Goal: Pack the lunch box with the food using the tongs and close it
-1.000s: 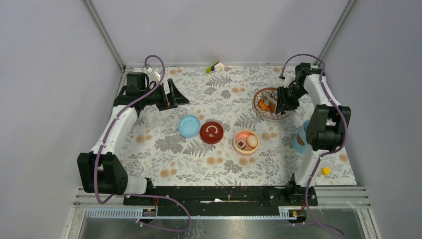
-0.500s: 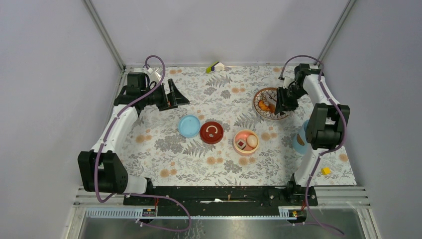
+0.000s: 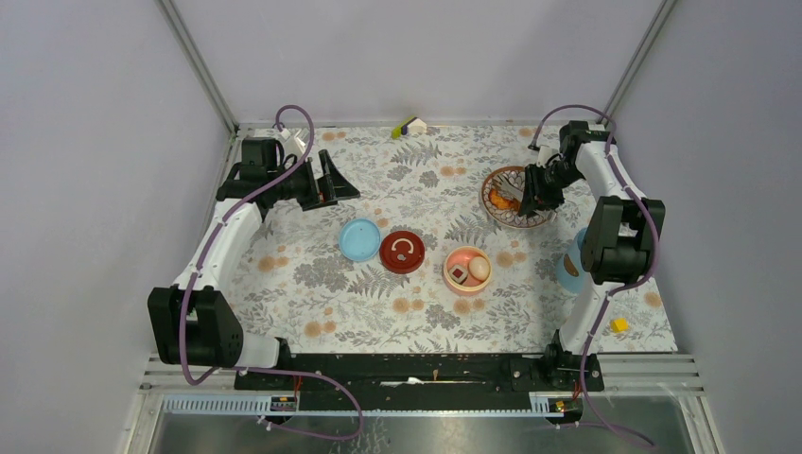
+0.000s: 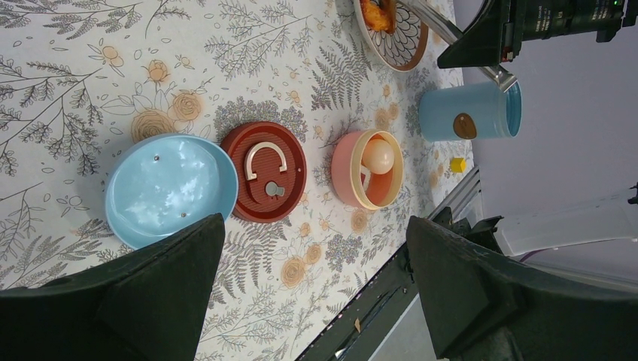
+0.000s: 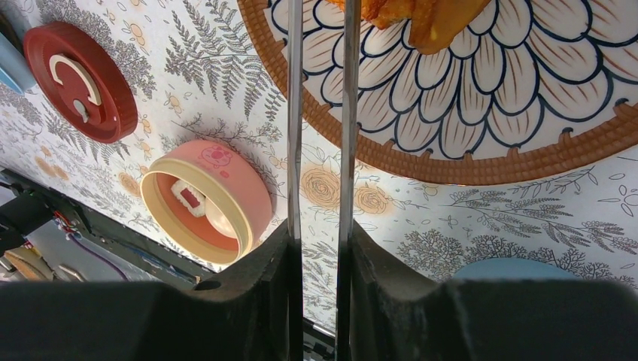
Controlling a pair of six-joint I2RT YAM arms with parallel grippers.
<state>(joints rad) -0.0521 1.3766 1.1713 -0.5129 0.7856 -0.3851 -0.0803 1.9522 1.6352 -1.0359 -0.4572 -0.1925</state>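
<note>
My right gripper (image 5: 320,233) is shut on the tongs (image 5: 295,113), whose two thin silvery arms run up over the patterned dish (image 5: 527,143) toward orange food (image 5: 421,15) at the frame's top edge; the tips are out of that view. In the top view this gripper (image 3: 539,194) hangs over the dish (image 3: 518,219). The salmon-pink bowl (image 3: 467,270) holds a white egg-like piece (image 3: 479,268) and a red-brown chunk (image 3: 459,274). The light-blue disc (image 3: 359,239) lies left of centre. Upright at the right stands the light-blue cup (image 3: 570,267). My left gripper (image 3: 326,187) is open and holds nothing.
A dark red lid with a cream handle (image 3: 402,252) lies between the disc and the pink bowl. A small yellow block (image 3: 618,324) sits near the front right corner. A yellow and white object (image 3: 409,126) rests at the back edge.
The right gripper has shifted slightly toward the back left over the dish, and the tongs' arms have drawn closer together. The left arm has not moved.
</note>
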